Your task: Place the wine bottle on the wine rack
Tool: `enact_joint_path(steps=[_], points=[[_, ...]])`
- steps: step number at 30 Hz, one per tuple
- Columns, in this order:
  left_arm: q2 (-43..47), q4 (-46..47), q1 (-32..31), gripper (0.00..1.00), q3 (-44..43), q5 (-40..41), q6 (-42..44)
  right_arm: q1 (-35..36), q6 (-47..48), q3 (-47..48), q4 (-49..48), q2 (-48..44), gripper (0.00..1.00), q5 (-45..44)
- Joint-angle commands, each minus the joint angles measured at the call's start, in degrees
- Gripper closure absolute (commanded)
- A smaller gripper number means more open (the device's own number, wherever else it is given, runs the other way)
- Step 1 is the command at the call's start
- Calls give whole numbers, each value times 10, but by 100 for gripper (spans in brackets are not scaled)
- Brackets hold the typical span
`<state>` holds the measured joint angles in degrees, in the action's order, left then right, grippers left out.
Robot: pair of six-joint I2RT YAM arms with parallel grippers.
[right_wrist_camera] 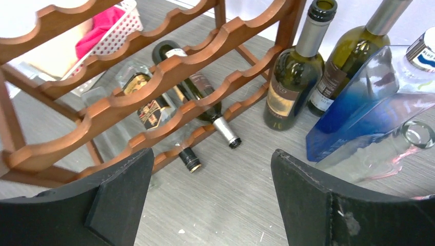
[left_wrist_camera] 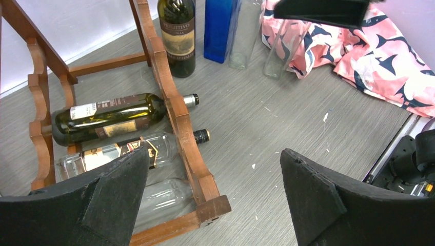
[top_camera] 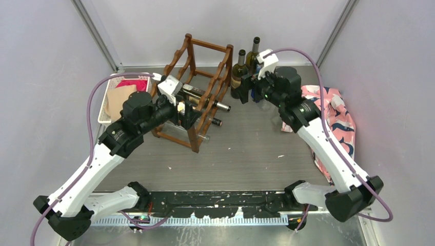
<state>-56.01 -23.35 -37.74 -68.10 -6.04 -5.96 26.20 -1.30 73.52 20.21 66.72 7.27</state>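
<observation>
Both claws are spread wide and empty: left claw (left_wrist_camera: 215, 151) by the wine rack (top_camera: 197, 87), right claw (right_wrist_camera: 211, 156) just beside the bottles standing on the bench (top_camera: 246, 154) right of it. The wine bottle (right_wrist_camera: 295, 82) to move is probably the green one nearest the rack. It's glass, so heavy, stiff, slick and breakable. I'd grab the body below the shoulder, not the skinny neck.

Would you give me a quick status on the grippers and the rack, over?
Left gripper open, empty. Right gripper open, empty, facing standing green bottle. Dark bottle, clear bottle lie in wine rack. Nothing in the way.
</observation>
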Motion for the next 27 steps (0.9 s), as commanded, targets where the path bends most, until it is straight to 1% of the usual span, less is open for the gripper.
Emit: enact_joint_path(steps=[1, 3, 7, 9, 11, 14, 18, 20, 25, 27], points=[[15, 29, 4, 3, 4, -16, 26, 2, 10, 87, 33, 60, 10, -53], [18, 28, 4, 3, 13, -9, 34, 2, 10, 119, 45, 87, 10, -56], [34, 28, 4, 3, 28, 14, 50, -1, 5, 137, 19, 125, 10, -70], [39, 28, 4, 3, 34, 30, 57, -12, -6, 168, 27, 155, 11, -95], [43, 25, 4, 3, 39, 53, 82, -35, -25, 215, 40, 191, 11, -95], [46, 29, 4, 3, 46, 83, 95, -53, -27, 255, 37, 238, 13, -86], [49, 36, 4, 3, 53, 90, 103, -63, -20, 327, 53, 308, 16, -95], [49, 37, 5, 3, 55, 94, 107, -66, -18, 354, 56, 345, 20, -94], [50, 43, 4, 4, 61, 92, 109, -69, -23, 408, 53, 400, 29, -81], [47, 43, 4, 4, 61, 95, 112, -69, -25, 429, 58, 420, 30, -84]])
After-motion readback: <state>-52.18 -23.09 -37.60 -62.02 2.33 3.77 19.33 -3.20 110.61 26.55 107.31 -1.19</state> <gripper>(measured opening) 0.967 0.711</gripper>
